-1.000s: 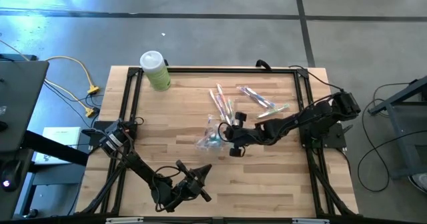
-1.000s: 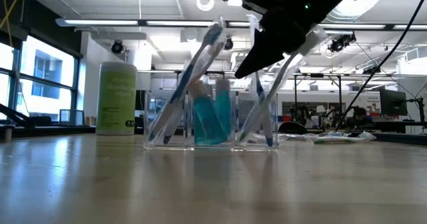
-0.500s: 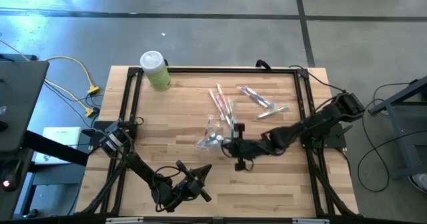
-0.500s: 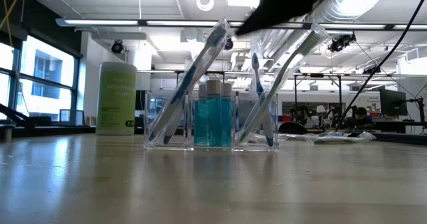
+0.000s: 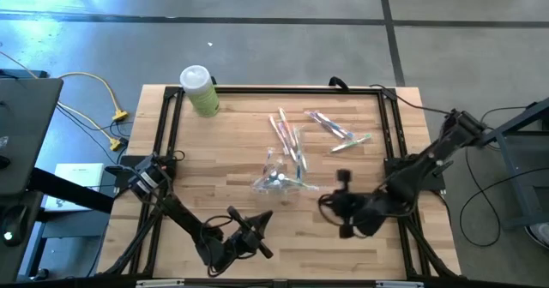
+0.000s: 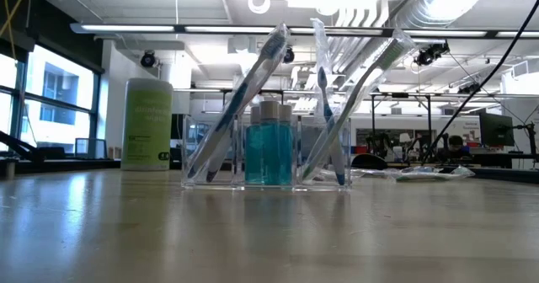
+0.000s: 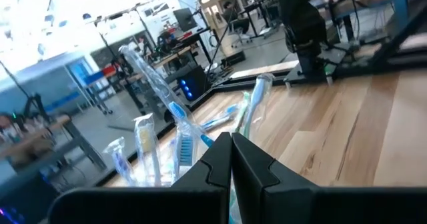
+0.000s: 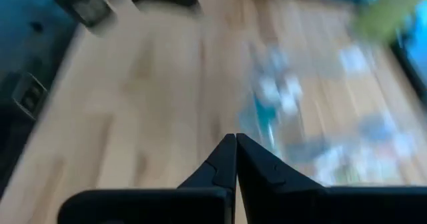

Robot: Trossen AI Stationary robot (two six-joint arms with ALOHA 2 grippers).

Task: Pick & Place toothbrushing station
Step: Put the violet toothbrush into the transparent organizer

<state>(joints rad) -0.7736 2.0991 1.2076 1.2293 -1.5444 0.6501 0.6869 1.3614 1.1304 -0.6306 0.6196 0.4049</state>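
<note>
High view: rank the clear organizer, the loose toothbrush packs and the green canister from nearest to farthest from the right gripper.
From the right gripper, shut near the table's front right:
1. Clear organizer, mid-table, toward the left arm's side.
2. Loose toothbrush packs, toward the back edge.
3. Green canister, back left corner.

Green wipes canister point(image 5: 199, 91) at table's point(image 5: 214, 168) back-left corner.

A clear organizer point(image 6: 266, 152) stands upright mid-bench, holding blue mouthwash bottles point(image 6: 269, 145) in its middle compartment and toothbrushes point(image 6: 240, 102) leaning in both outer ones. Packaged toothbrushes point(image 5: 334, 129) lie farther back.
</note>
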